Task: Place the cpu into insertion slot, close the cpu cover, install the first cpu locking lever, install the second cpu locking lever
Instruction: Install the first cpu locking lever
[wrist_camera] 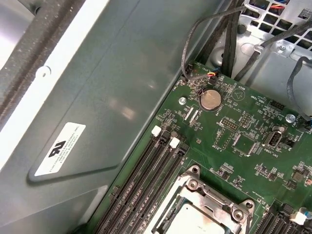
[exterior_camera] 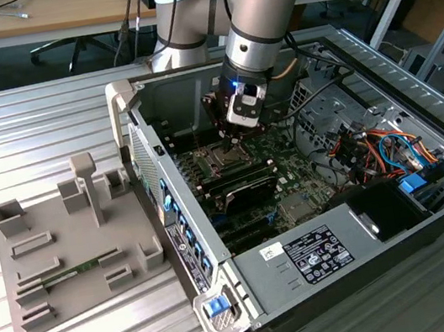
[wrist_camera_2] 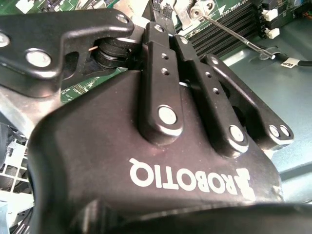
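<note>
1. Task status. In the first wrist view the cpu (wrist_camera: 192, 225) lies seated in the insertion slot (wrist_camera: 171, 210) on the green circuit board (wrist_camera: 243, 122). The cpu cover (wrist_camera: 214, 195) appears lowered around it. Placement and cover closing are judged complete. A thin metal rod (wrist_camera_2: 234, 33), probably a locking lever, shows in the second wrist view. Its latching cannot be confirmed, so both lever steps are judged outstanding.

2. Gripper. The gripper (exterior_camera: 229, 141) hangs directly over the slot. It is pressed together.

3. Surroundings. The open computer case (exterior_camera: 183, 87) lies on a ribbed metal bench (exterior_camera: 27, 122). In the exterior view a grey fixture tray (exterior_camera: 37, 308) sits at 9 o'clock from the case. Wooden desks (exterior_camera: 26, 15) stand at 12 o'clock.
</note>
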Motion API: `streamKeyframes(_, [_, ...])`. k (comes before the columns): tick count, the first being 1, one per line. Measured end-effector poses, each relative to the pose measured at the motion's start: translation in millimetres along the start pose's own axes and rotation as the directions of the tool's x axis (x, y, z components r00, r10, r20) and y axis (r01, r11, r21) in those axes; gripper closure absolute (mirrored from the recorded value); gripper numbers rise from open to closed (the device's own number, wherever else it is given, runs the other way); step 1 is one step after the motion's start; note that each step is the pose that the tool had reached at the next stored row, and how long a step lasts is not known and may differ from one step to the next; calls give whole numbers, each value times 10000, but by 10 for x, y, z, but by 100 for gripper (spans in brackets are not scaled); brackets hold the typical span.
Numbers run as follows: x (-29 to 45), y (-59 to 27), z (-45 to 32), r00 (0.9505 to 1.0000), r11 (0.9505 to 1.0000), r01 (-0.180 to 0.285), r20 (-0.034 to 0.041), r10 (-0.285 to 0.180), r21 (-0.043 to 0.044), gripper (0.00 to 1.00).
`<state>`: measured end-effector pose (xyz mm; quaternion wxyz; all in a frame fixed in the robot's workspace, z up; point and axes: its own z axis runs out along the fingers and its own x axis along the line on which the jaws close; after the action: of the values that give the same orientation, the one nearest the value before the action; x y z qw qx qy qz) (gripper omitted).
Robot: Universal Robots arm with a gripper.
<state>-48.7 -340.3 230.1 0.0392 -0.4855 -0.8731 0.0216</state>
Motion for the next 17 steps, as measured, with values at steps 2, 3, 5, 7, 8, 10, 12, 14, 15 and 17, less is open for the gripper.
streamKeyframes(2, [0,0,0,10000,10000,68,5,-68,4,90])
streamKeyframes(3, [0,0,0,10000,10000,78,6,-78,4,90])
streamKeyframes(5, [0,0,0,10000,10000,98,7,-98,5,90])
streamKeyframes(7, [0,0,0,9999,9999,114,9,-114,6,90])
streamKeyframes(8, [0,0,0,9999,9999,123,9,-123,6,90])
streamKeyframes(10, [0,0,0,9999,9999,140,11,-140,6,90])
streamKeyframes(12, [0,0,0,9999,9999,151,12,-151,7,90])
streamKeyframes(14, [0,0,0,9999,9999,163,12,-163,8,90])
streamKeyframes(15, [0,0,0,9999,9999,172,13,-172,9,90])
streamKeyframes(17, [0,0,0,9998,9998,186,14,-186,9,90])
